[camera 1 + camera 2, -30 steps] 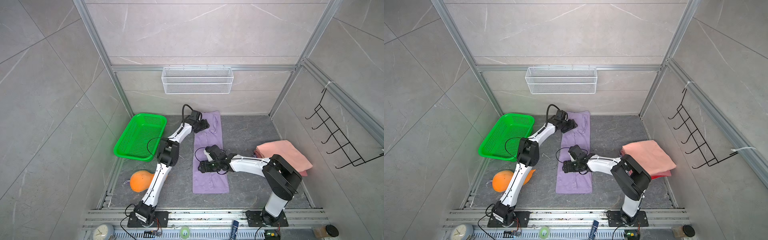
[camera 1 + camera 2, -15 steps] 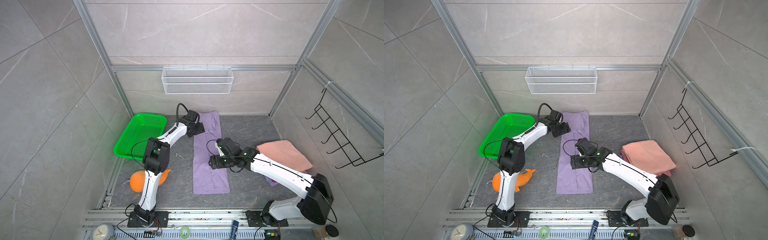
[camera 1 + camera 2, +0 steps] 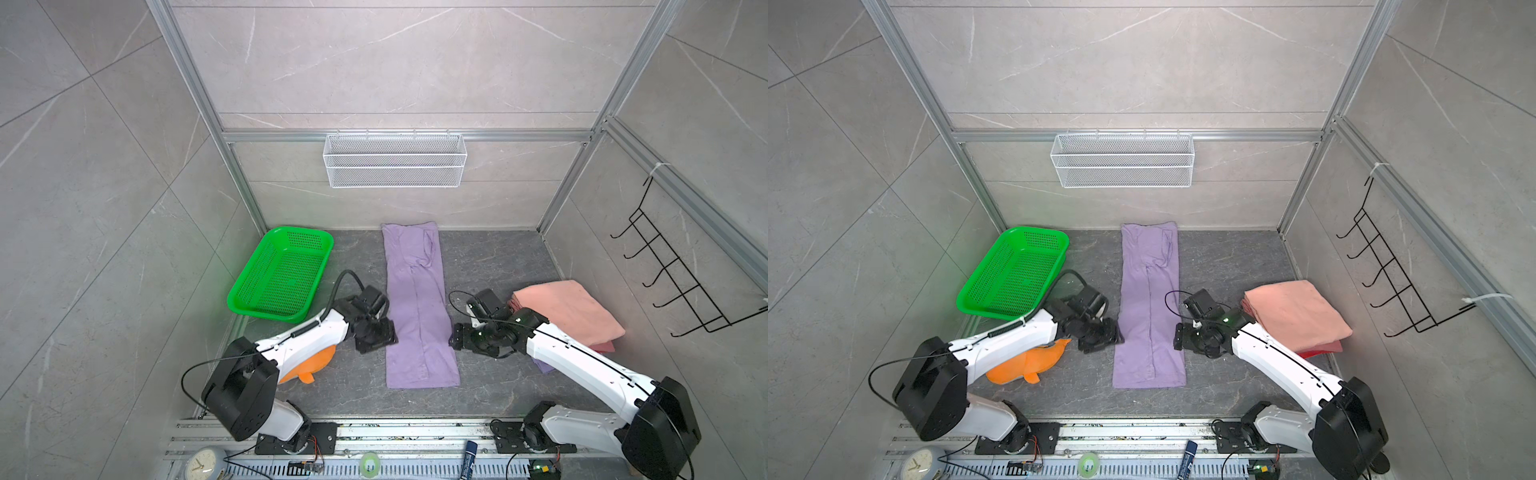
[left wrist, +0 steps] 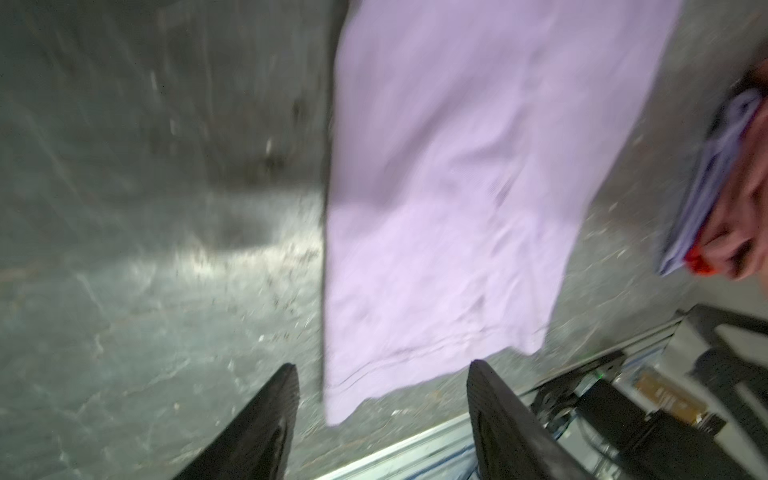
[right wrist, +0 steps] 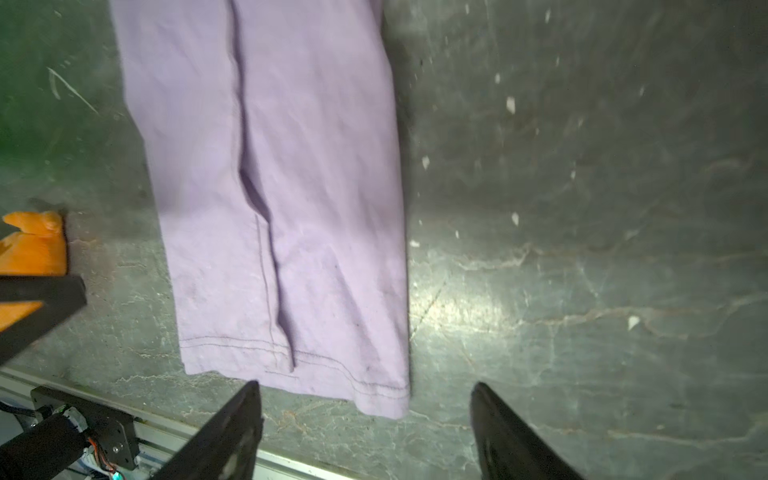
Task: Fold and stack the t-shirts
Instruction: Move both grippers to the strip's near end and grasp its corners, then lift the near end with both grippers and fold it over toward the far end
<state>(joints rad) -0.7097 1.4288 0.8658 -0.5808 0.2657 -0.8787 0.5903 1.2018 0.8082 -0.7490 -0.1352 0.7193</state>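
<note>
The left claw had drawn nearer and the right claw had moved right, off the long lilac-purple folded cloth t-shirt, which lay lower centre in both top views. They flanked its near half, spread and empty. Grasping the near hem seemed the next step.

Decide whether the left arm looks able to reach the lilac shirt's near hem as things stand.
Probably yes: the left gripper sits open right beside the lilac shirt, at its edge, and nothing lies between them.
</note>
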